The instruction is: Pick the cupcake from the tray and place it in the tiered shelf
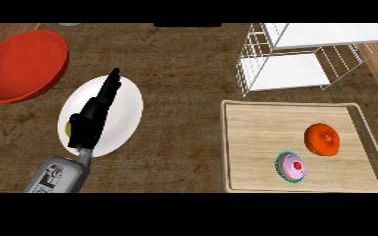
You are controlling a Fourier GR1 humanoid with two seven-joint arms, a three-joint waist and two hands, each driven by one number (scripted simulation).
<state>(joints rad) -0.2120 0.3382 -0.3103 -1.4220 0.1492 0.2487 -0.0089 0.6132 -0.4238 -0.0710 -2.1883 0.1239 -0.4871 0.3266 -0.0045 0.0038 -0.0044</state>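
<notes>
We work at one bench [177, 70], and on it we count one tray [251, 130] at the near right, one wire shelf [295, 72] beyond the tray at the far right, and two plates: a red plate [29, 65] at the far left and a white plate [125, 105] nearer the middle. Only one hand shows, our left hand [92, 117]. It hovers over the white plate with its fingers straight and close together, pointing away from us and holding nothing. Our right hand is out of view, so we cannot tell its state. The tray carries two things, one orange doughnut [322, 139] and one cupcake [291, 166]. The cupcake stands upright on the tray's near part, just beside the doughnut on its near-left side, apart from it. Being round, it has no long axis to line up with. It lies well to the right of our left fingers, across bare bench and the tray's left rim. We judge the right hand the nearer one for the pick, since tray and shelf both sit on that side.
</notes>
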